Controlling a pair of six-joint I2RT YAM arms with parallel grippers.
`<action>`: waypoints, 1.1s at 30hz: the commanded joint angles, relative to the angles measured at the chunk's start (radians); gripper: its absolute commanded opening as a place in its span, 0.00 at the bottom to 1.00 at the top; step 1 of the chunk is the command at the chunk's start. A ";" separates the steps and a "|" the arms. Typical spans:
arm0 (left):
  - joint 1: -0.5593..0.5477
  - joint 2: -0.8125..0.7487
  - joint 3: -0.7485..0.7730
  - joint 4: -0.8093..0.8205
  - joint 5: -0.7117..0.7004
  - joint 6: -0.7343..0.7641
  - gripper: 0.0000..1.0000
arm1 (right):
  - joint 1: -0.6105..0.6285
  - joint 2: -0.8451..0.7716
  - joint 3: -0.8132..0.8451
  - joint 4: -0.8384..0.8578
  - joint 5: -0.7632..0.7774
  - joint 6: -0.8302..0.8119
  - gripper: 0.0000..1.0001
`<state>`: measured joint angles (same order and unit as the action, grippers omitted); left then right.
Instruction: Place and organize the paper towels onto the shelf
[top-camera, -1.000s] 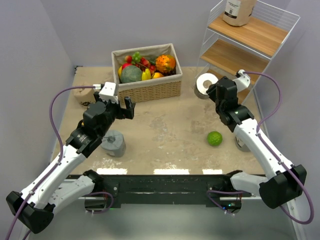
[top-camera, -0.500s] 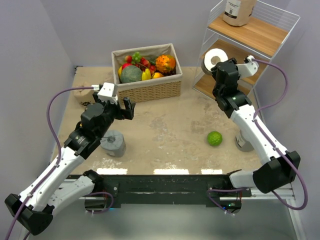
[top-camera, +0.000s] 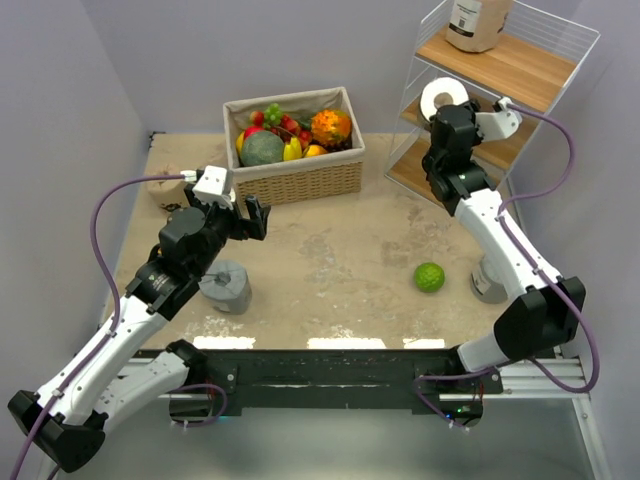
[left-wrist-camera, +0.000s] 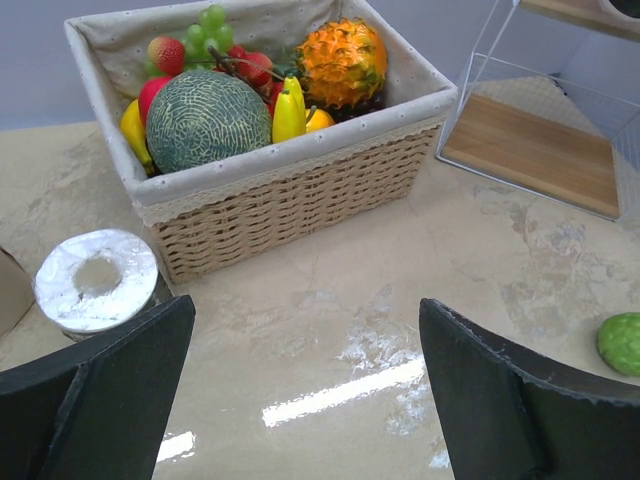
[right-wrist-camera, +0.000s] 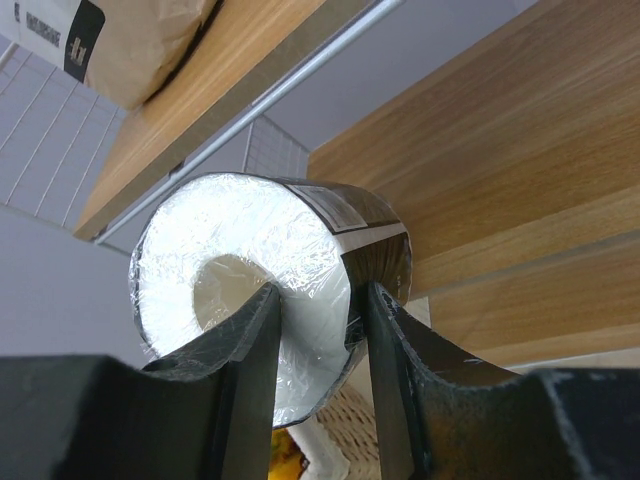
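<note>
A black paper towel roll (top-camera: 439, 97) with a white end hangs in front of the middle board of the white wire shelf (top-camera: 520, 75), and my right gripper (top-camera: 447, 117) is shut on it. In the right wrist view one finger sits in the core of this roll (right-wrist-camera: 235, 265) and the other presses its outer wall, with the gripper (right-wrist-camera: 315, 320) just short of the board (right-wrist-camera: 480, 170). A grey roll (top-camera: 226, 285) stands on the table under my left arm. My left gripper (top-camera: 255, 214) hovers open (left-wrist-camera: 305, 310) above the table, nothing between its fingers. Another white-ended roll (left-wrist-camera: 97, 280) stands to its left.
The wicker fruit basket (top-camera: 300, 178) stands at the back middle, close ahead of my left gripper (left-wrist-camera: 300, 195). A green lime (top-camera: 430, 277) lies on the table, with a grey roll (top-camera: 487, 286) beside my right arm. A tan pack (top-camera: 477, 22) stands on the shelf's top board, and a tan roll (top-camera: 162, 187) sits far left.
My right arm has lifted the black roll from the table beside the shelf up and back to the middle board's height. The left arm has barely moved.
</note>
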<state>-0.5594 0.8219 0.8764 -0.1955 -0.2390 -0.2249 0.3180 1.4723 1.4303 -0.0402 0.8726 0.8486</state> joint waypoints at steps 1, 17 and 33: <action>-0.007 -0.009 -0.004 0.048 0.003 -0.004 1.00 | -0.016 0.014 0.078 0.089 0.071 0.033 0.30; -0.008 -0.004 -0.004 0.047 0.003 -0.002 1.00 | -0.045 0.123 0.142 0.155 0.072 0.004 0.31; -0.008 -0.001 -0.004 0.048 0.007 -0.001 1.00 | -0.059 0.154 0.193 0.148 0.080 -0.045 0.52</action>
<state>-0.5598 0.8227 0.8764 -0.1951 -0.2386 -0.2249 0.2642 1.6600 1.5677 0.0322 0.8989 0.8253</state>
